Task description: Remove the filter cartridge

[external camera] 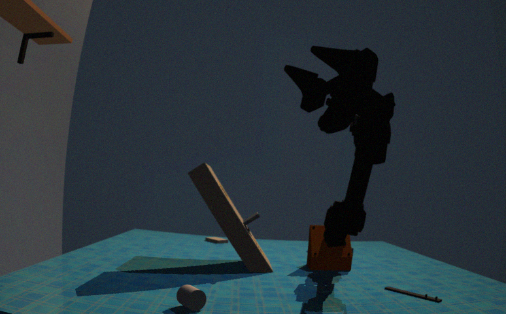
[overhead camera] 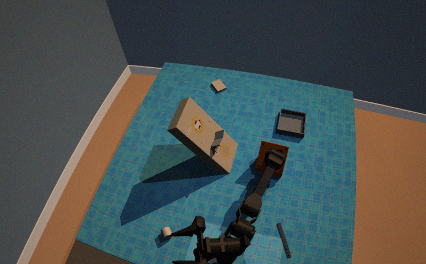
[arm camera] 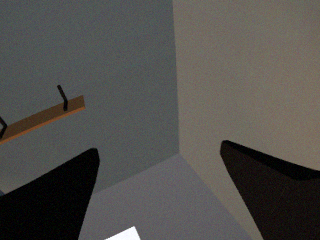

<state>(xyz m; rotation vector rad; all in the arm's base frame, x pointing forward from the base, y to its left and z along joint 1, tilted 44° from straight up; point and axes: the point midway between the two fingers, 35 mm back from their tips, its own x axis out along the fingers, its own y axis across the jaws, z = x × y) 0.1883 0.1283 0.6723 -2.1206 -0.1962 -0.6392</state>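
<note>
The beige service panel leans on the table. In its upper ring, a pale round face with dark marks sits in the panel; it looks like the cartridge, but its slots are too small to make out surely. A second ring surrounds a plain beige disc lower down. A grey flap sticks out between them. The tray has dark walls and a bare grey floor. My gripper is open and empty, high above the table, away from panel and tray.
A white cylinder lies at the front left. A dark bar lies at the right. A beige square block lies behind the panel. A wall shelf is at the upper left.
</note>
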